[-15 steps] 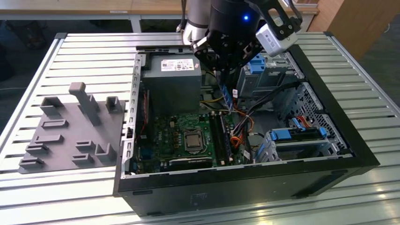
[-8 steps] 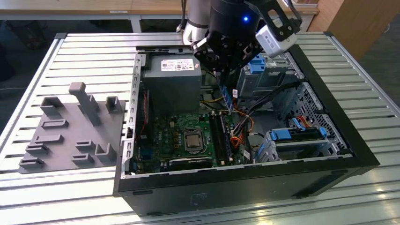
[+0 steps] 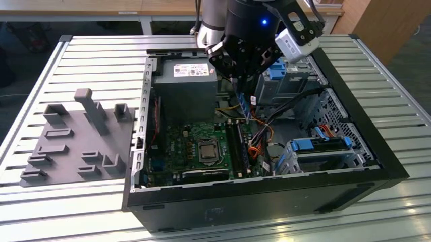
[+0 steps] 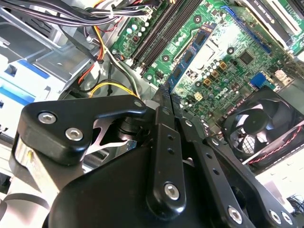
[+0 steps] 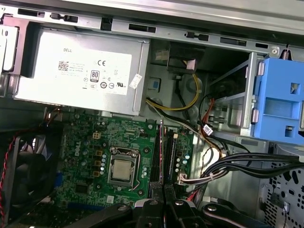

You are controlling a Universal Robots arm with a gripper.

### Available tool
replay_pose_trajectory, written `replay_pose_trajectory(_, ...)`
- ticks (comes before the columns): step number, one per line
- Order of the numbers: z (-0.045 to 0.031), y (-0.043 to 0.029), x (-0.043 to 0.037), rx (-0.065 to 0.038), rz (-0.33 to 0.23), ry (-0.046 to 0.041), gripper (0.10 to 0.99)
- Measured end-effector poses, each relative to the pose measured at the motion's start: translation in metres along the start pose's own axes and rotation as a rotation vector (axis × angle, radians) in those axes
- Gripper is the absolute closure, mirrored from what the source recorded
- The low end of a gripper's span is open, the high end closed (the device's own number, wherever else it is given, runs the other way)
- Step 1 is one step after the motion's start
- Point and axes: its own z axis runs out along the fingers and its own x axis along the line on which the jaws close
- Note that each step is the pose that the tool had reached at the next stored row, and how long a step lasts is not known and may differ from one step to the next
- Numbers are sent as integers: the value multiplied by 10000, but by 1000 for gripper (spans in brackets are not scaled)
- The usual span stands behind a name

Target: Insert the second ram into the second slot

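Over the open black metal computer case [image 3: 269, 197], holds the thin, flat blue circuit-board second ram [image 3: 247, 107] clamped in the end effector [image 3: 244, 92]. Hangs it long-axis 12-to-6 in the exterior view, with the narrow black memory slots [image 3: 235, 143] at 6 o'clock, seemingly not yet seated.

The counter [image 3: 81, 55] is made of pale, ribbed metal slats that spread out on every side below the claw [image 3: 244, 91]. Beyond the claw, past the counter's far edge, stands a wooden-topped table [image 3: 101, 6] on a white frame. Beyond the claw toward the exterior view's right rises a brown wooden panel [image 3: 380, 22], and beside it lies dark floor [image 3: 417, 55]. Soft light gleams on the slats at the counter's near corner, well apart from the claw.
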Motion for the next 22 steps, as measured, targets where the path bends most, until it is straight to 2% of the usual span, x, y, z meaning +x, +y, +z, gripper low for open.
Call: replay_pose_trajectory(22, 51, -2, 0, 1, 0, 1, 957)
